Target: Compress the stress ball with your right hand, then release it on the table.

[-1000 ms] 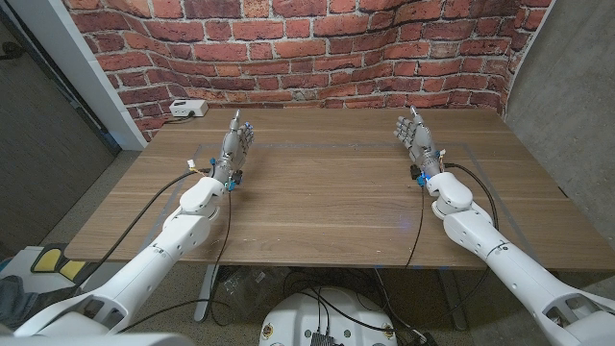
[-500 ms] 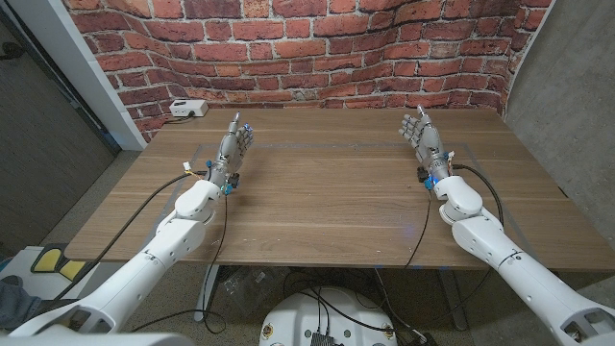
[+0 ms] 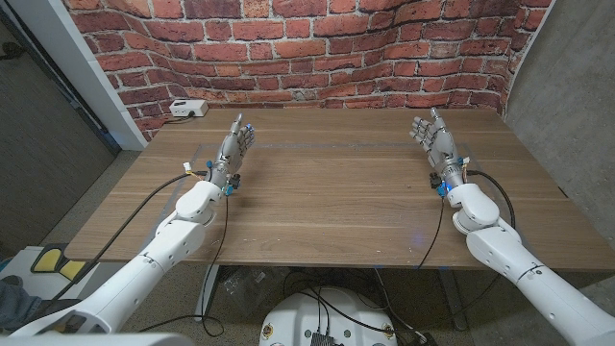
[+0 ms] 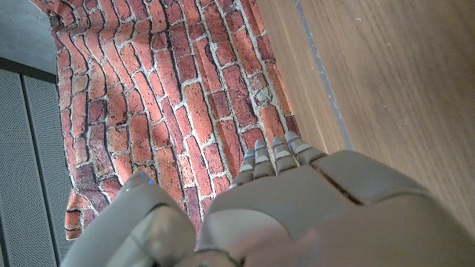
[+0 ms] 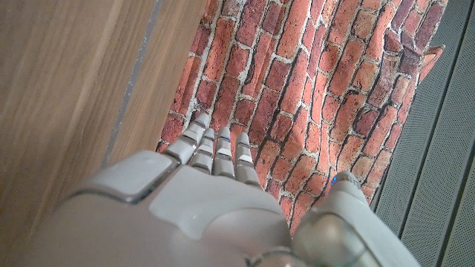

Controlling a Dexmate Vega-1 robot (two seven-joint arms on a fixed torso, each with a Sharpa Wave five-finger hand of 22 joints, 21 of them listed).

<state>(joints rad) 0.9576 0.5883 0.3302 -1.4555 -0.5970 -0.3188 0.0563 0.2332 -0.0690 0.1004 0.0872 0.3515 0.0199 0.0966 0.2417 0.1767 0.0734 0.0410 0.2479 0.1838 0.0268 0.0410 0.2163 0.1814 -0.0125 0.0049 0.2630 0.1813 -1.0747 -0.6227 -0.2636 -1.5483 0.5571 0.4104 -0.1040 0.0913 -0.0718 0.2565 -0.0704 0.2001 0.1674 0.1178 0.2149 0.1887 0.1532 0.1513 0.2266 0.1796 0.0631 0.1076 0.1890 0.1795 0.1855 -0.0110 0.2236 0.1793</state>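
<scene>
The left hand is held upright on its edge, fingers close together, nothing in it; a white box lies beyond it at the worktop's far corner. The right hand is likewise held empty but with fingers spread, drifting to the right. No stress ball is seen near either hand, so nothing can be squeezed yet.

Two white, jointed arms reaching in from the near corners, forearms stretched forward over the wood. Left grey five-finger hand held with fingers extended and close together, pointing toward the far side, gripping nothing. Right grey five-finger hand likewise extended, fingers slightly spread, holding nothing. Black cables trailing along both wrists. Seen from each wrist: straight fingers aimed ahead.
</scene>
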